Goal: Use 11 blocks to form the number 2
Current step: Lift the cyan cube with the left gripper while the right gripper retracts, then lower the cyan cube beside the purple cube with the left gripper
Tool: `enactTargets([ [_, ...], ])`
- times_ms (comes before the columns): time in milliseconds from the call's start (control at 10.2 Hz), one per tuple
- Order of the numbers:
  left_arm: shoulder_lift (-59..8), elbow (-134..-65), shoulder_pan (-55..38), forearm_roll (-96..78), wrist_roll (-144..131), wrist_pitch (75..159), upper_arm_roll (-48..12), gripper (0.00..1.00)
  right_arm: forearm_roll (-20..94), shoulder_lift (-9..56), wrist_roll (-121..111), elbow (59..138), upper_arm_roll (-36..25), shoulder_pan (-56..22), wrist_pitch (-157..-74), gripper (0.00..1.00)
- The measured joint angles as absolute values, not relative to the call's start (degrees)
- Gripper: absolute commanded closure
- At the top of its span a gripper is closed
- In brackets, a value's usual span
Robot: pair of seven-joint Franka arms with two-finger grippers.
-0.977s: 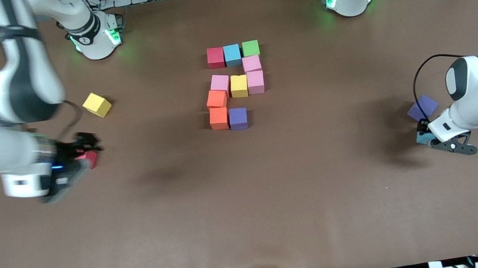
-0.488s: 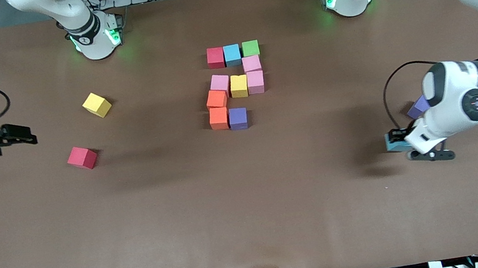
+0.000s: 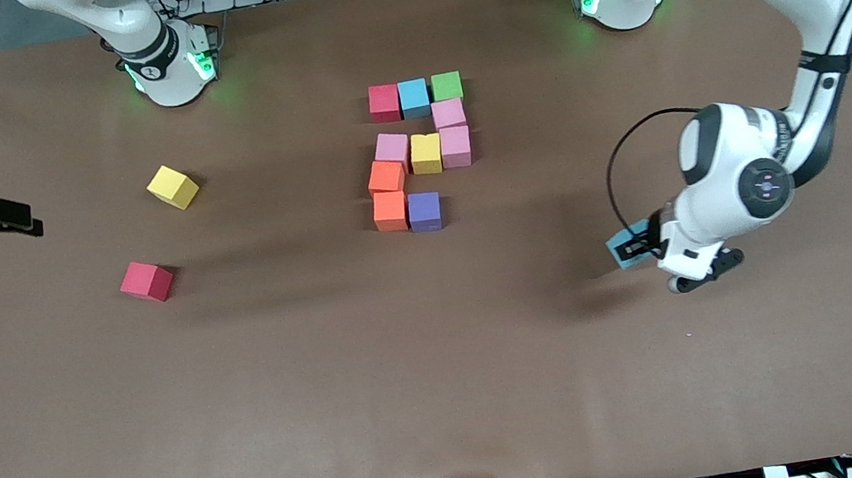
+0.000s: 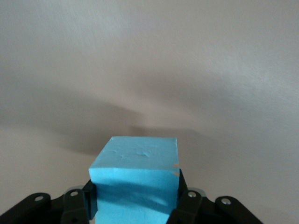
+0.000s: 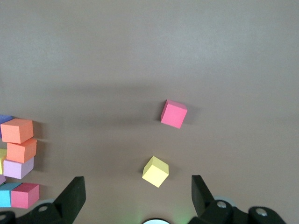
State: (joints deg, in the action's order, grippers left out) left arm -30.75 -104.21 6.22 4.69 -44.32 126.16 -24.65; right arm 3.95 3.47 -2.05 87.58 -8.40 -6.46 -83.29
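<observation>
Unfinished number 2 [image 3: 421,154] mid-table, light blue block [image 3: 628,248] airborne

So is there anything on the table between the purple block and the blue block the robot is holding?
No. In the front view, only bare brown table lies between the purple block and the blue block in the left gripper.

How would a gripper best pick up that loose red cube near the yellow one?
Straight down from above, closing on two opposite side faces of the red cube. It sits turned on the table, so the fingers should turn to match. Nothing crowds it; the yellow cube lies apart.
</observation>
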Motion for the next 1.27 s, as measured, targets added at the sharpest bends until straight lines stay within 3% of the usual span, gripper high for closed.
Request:
enactTargets([
  [488, -30.68, -104.24, -6.18, 3.65, -80.48, 126.98, -24.5, 1.0, 3.71, 1.66, -4.53, 89.97, -8.32, -6.45, -84.75, 0.0],
  [1269, -32.69, -104.49, -15.42, 2.4, -118.19, 133.13, -23.83, 1.0, 0.11, 1.64, -4.65, 89.3, -6.97, -6.47, -85.58, 0.0],
])
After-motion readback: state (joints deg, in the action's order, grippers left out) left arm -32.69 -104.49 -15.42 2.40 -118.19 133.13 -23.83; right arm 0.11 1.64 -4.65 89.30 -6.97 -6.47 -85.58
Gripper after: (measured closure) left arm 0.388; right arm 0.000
